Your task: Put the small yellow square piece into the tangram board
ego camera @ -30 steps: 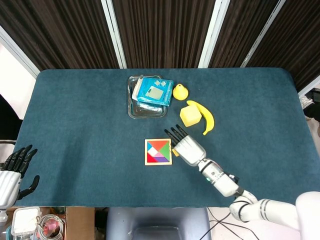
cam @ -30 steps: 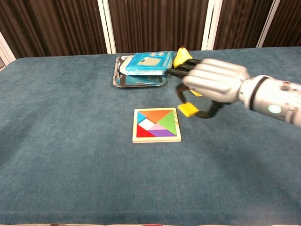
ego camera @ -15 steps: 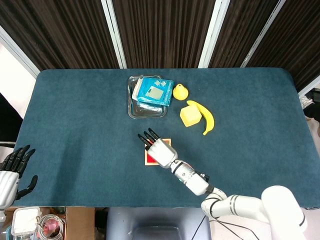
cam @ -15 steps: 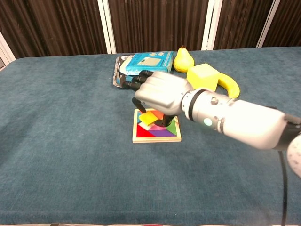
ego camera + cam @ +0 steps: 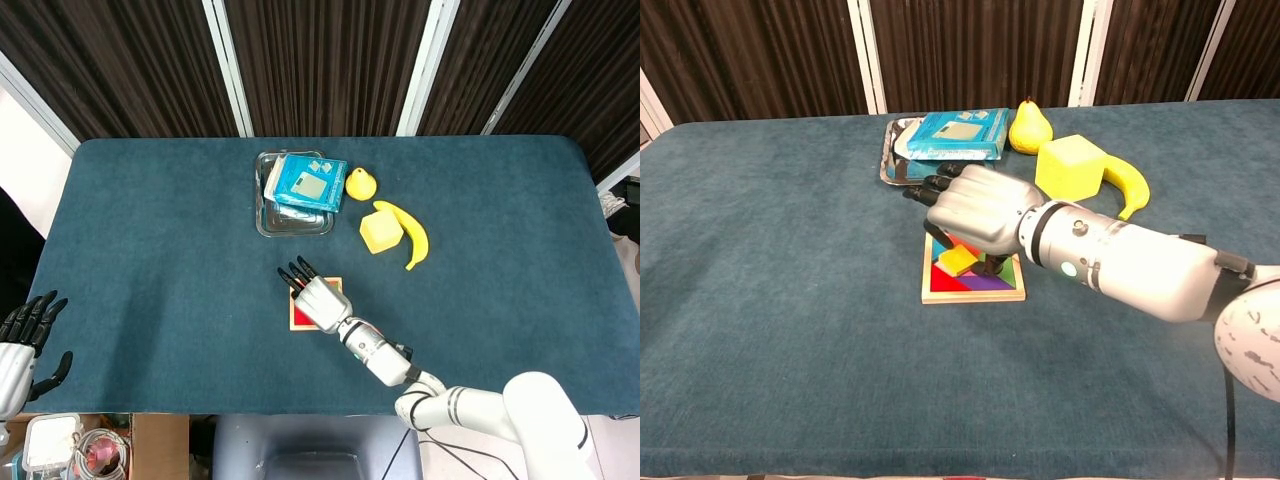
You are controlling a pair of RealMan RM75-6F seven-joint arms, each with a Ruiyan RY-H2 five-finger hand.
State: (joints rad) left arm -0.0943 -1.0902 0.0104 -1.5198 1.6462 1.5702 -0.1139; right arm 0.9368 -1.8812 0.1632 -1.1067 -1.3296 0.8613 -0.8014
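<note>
The yellow square (image 5: 957,261) sits directly under the right hand (image 5: 975,212), low over the left middle of the board (image 5: 973,293), tilted like a diamond. Whether the fingers are pinching it or have let go, I cannot tell. The coming move turns on this overlap: the piece lies below the palm, over its slot. The left hand (image 5: 22,342) hangs empty, fingers spread, far off at the near left table edge.

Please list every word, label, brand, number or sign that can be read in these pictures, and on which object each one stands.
No text can be read.
Blue package in the metal tray: printed panels, too small and blurred to read.
Tangram board, yellow block, right hand: no writing visible.
</note>
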